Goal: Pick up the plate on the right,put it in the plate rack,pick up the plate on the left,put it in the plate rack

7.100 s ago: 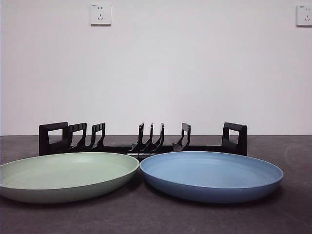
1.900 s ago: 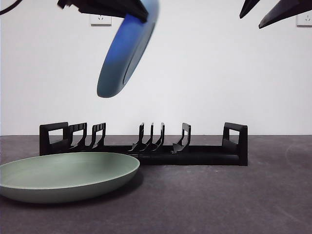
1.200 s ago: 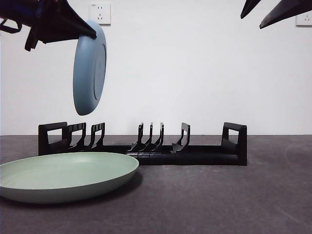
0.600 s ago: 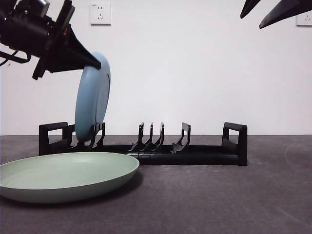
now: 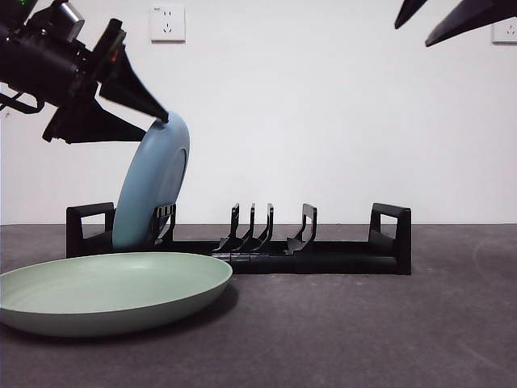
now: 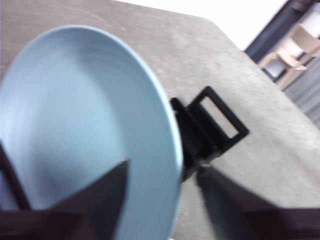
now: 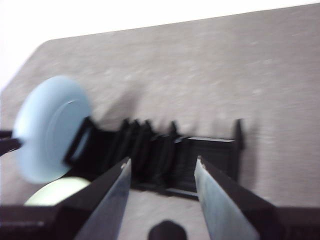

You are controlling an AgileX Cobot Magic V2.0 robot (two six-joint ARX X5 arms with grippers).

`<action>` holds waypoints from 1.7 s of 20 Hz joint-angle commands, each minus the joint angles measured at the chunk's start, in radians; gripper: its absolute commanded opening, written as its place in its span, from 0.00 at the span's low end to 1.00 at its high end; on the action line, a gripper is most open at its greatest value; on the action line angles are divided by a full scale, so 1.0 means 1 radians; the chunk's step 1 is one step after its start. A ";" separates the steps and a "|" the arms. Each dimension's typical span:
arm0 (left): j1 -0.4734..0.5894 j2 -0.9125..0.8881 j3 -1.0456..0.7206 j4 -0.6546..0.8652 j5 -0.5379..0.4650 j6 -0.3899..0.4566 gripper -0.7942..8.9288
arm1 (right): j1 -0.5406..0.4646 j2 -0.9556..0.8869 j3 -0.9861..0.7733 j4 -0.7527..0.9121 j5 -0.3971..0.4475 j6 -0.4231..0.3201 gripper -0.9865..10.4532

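Left pincer [image 5: 161,119] opening to release blue plate [image 5: 152,190] top rim, one jaw each face; plate tilted, lower edge in plate rack [image 5: 323,252] left-end slots. Green plate [image 5: 113,289] flat on counter [image 5: 363,331] in front. Right pincer [image 7: 161,175] spread wide, empty, high above rack.

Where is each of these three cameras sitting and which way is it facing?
Front view: low at table height, looking level across the green plate to the plate rack; the left gripper enters from upper left.
Left wrist view: on the left arm, looking past its jaws at the blue plate.
Right wrist view: on the raised right arm, looking down between the open right gripper at the rack.
All three share the blue plate and rack.
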 commanded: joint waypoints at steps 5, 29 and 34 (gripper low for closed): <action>-0.009 -0.188 0.006 -0.066 -0.010 0.099 0.41 | 0.088 0.090 0.003 0.001 -0.262 -0.003 0.28; -0.278 -0.644 0.006 -0.518 -0.478 0.373 0.41 | 0.348 0.764 0.003 0.232 -0.274 0.090 0.27; -0.279 -0.644 0.006 -0.524 -0.478 0.373 0.41 | 0.351 0.774 0.003 0.231 -0.270 0.123 0.08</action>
